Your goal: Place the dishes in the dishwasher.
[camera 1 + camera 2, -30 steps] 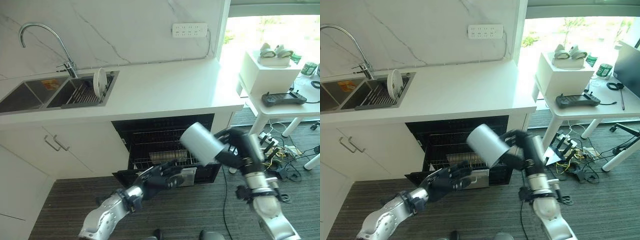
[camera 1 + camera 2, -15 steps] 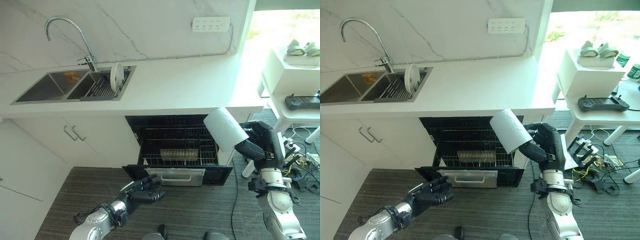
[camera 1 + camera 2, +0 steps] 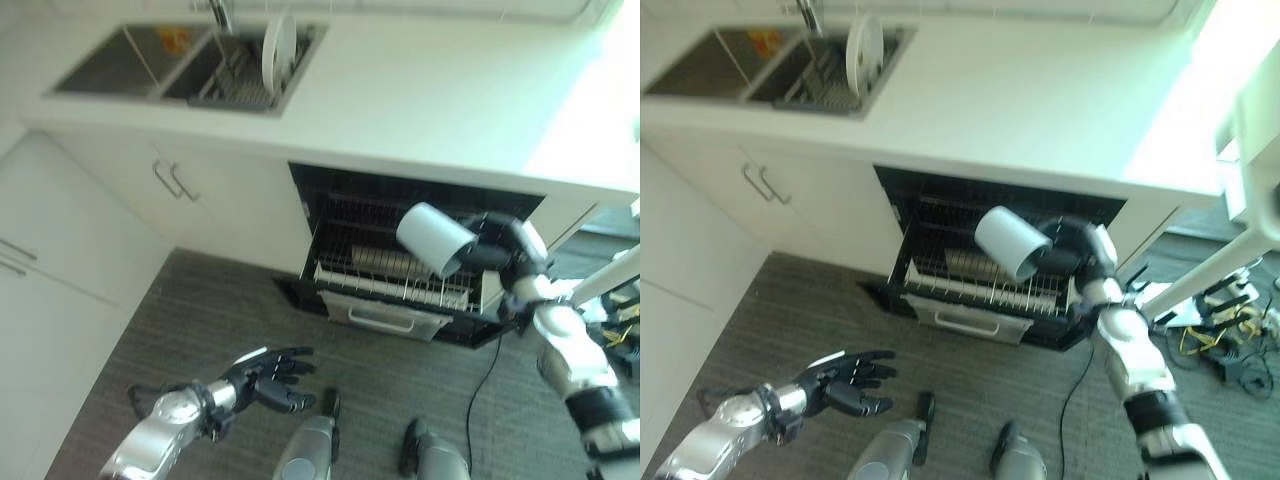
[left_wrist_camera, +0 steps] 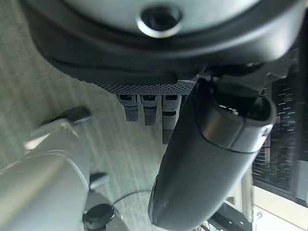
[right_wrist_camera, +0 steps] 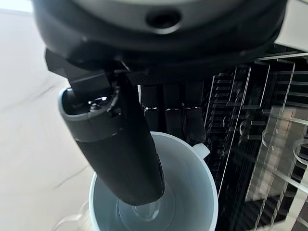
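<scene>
Above dishwasher point(image 3: 400, 290): cup point(image 3: 434, 238) in right robot hand point(image 3: 497, 250)

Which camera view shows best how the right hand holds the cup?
The right wrist view: the right hand pinches the cup at its rim, thumb inside, fingers outside. Both eye views show the cup from outside, held over the dishwasher rack, its mouth toward the hand, so the grip is hidden.
</scene>
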Controlling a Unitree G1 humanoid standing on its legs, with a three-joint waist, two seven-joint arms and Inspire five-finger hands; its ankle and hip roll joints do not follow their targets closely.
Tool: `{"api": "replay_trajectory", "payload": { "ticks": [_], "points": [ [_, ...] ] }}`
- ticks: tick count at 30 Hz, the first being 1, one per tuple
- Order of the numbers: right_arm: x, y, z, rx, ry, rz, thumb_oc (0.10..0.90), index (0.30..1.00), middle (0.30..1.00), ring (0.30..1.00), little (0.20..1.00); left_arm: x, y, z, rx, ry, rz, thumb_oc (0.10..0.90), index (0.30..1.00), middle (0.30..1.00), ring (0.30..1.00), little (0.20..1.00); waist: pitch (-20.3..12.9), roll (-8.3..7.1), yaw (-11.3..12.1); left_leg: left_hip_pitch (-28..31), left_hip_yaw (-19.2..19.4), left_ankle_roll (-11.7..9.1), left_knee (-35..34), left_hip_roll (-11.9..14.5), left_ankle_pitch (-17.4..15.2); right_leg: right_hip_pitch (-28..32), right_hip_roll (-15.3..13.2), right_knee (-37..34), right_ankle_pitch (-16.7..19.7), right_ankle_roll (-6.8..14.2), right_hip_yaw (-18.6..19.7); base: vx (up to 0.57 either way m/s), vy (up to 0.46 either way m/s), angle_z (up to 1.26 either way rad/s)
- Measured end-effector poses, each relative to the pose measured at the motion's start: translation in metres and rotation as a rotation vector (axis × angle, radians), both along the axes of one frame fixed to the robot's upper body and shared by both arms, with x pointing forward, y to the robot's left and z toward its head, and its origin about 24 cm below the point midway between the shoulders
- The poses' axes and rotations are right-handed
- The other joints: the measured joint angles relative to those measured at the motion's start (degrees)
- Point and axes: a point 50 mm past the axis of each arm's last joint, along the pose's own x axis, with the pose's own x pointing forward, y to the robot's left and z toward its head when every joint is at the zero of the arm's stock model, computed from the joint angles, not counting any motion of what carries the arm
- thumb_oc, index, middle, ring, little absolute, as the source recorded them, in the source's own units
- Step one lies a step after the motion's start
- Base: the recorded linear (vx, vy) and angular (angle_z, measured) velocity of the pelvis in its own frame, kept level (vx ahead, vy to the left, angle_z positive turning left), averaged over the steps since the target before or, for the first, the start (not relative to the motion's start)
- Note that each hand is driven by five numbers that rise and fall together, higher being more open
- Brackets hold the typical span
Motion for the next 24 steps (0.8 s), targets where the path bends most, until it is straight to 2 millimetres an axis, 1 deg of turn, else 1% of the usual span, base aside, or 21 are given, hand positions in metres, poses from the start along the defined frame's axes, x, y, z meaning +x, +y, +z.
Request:
{"api": "replay_trajectory", "payload": {
  "ticks": [1, 2, 3, 4, 6, 8, 10, 12, 14, 17, 19, 21, 24],
  "points": [
    [0.004, -0.004, -0.001, 0.006, 0.028, -0.019, 0.400, 0.300, 0.300, 0.300, 0.300, 0.005, -0.004, 0.004, -0.031, -0.006, -0.005, 0.800, 0.900, 0.900, 0.900, 0.900, 1.3, -0.06, 0.4, -0.5, -0.1, 0.0, -0.1, 0.0, -0.3, -0.5, 0.0, -0.1, -0.2, 0.4, 0.0, -0.10, 0.036, 0.04],
    [0.006, -0.005, -0.003, 0.004, 0.042, -0.020, 0.400, 0.300, 0.300, 0.300, 0.300, 0.005, -0.006, 0.003, -0.038, 0.002, -0.006, 0.800, 0.900, 0.900, 0.900, 0.900, 2.0, -0.08, 0.5, -0.7, 0.0, 0.0, -0.1, 0.0, -0.3, -0.8, 0.0, -0.1, -0.1, 0.4, 0.2, -0.10, 0.027, -0.04],
    [0.011, -0.007, -0.002, 0.000, 0.060, -0.026, 0.400, 0.300, 0.300, 0.300, 0.300, 0.006, -0.008, 0.000, -0.030, 0.017, -0.009, 0.800, 0.900, 0.900, 0.900, 0.900, 3.4, 0.09, 0.4, -0.8, 0.0, 0.0, 0.0, 0.0, -0.2, -0.9, 0.1, -0.1, -0.1, 0.4, 0.5, -0.05, 0.005, -0.04],
    [0.012, -0.011, -0.004, 0.003, 0.074, -0.044, 0.400, 0.300, 0.300, 0.300, 0.300, 0.007, -0.011, -0.002, -0.025, 0.029, -0.016, 0.800, 0.900, 0.900, 0.900, 0.900, 4.3, 0.22, 0.3, -1.0, 0.0, 0.0, 0.0, 0.0, -0.2, -1.0, 0.2, -0.2, 0.0, 0.4, 0.6, -0.04, 0.006, -0.01],
    [0.012, -0.017, -0.009, 0.007, 0.101, -0.072, 0.400, 0.300, 0.300, 0.300, 0.300, 0.005, -0.013, -0.007, -0.016, 0.047, -0.021, 0.800, 0.900, 0.900, 0.900, 0.900, 5.5, 0.08, 0.4, -1.5, 0.0, 0.0, 0.0, 0.0, -0.2, -1.4, 0.2, -0.3, 0.2, 0.4, 0.5, -0.04, 0.002, 0.01],
    [0.014, -0.022, -0.009, 0.009, 0.117, -0.098, 0.400, 0.300, 0.300, 0.300, 0.300, 0.001, -0.013, -0.015, -0.001, 0.078, -0.022, 0.800, 0.900, 0.900, 0.900, 0.900, 7.1, -0.08, 0.4, -1.9, 0.1, 0.2, 0.0, 0.0, 0.0, -1.8, 0.3, -0.5, 0.6, 0.5, 0.7, -0.02, -0.005, -0.02],
    [0.016, -0.024, -0.006, 0.009, 0.115, -0.113, 0.400, 0.300, 0.300, 0.300, 0.300, -0.003, -0.013, -0.022, 0.021, 0.106, -0.024, 0.800, 0.900, 0.900, 0.900, 0.900, 7.5, 0.07, 0.4, -2.5, 0.1, 0.5, 0.0, 0.0, 0.4, -2.2, 0.5, -0.7, 1.2, 0.1, 0.7, -0.01, -0.005, -0.02],
    [0.019, -0.023, -0.002, -0.024, 0.116, -0.111, 0.400, 0.300, 0.300, 0.300, 0.300, -0.006, -0.011, -0.028, 0.037, 0.104, 0.002, 0.800, 0.900, 0.900, 0.900, 0.900, 7.5, 0.07, 0.5, -2.6, 0.1, 0.2, -0.2, -0.1, 0.7, -2.0, 0.7, -1.4, 1.4, 0.0, 0.7, -0.04, -0.023, -0.02],
    [0.027, -0.021, 0.008, -0.042, 0.112, -0.116, 0.400, 0.300, 0.300, 0.300, 0.300, -0.003, -0.006, -0.031, 0.063, 0.070, 0.027, 0.800, 0.900, 0.900, 0.900, 0.900, 7.6, 0.14, 0.6, -2.6, 0.1, 0.2, -0.3, 0.0, 0.7, -2.0, 0.9, -1.7, 1.4, 0.0, 0.7, -0.02, -0.011, -0.01],
    [0.034, -0.019, 0.025, -0.077, 0.085, -0.131, 0.400, 0.300, 0.300, 0.300, 0.300, -0.002, 0.002, -0.038, 0.154, 0.018, 0.078, 0.800, 0.900, 0.900, 0.900, 0.900, 7.6, 0.15, 0.9, -2.5, 0.0, 0.0, -0.8, 0.2, 0.9, -2.1, 1.1, -2.0, 1.4, 0.0, 0.4, -0.01, -0.025, 0.01],
    [0.036, -0.017, 0.029, -0.098, 0.076, -0.132, 0.400, 0.300, 0.300, 0.300, 0.300, -0.001, 0.003, -0.038, 0.184, -0.029, 0.094, 0.800, 0.900, 0.900, 0.900, 0.900, 7.6, 0.15, 1.3, -2.6, 0.0, 0.0, -0.9, 0.2, 0.9, -2.1, 1.1, -2.1, 1.4, -0.1, 0.4, -0.01, -0.016, 0.00],
    [0.036, -0.017, 0.028, -0.123, 0.081, -0.136, 0.400, 0.300, 0.300, 0.300, 0.300, 0.002, 0.001, -0.035, 0.179, -0.072, 0.090, 0.800, 0.900, 0.900, 0.900, 0.900, 7.6, 0.15, 1.9, -2.6, 0.0, 0.0, -1.0, 0.2, 1.0, -2.2, 1.0, -2.1, 1.4, -0.1, 0.4, -0.02, -0.004, 0.01],
    [0.037, -0.014, 0.027, -0.166, 0.092, -0.132, 0.400, 0.300, 0.300, 0.300, 0.300, 0.005, -0.003, -0.031, 0.173, -0.110, 0.095, 0.800, 0.900, 0.900, 0.900, 0.900, 7.7, 0.16, 1.9, -2.6, 0.1, 0.0, -1.4, 0.1, 1.0, -2.4, 0.9, -2.2, 1.4, 0.0, 0.5, -0.03, 0.021, -0.01]
  ]
}}
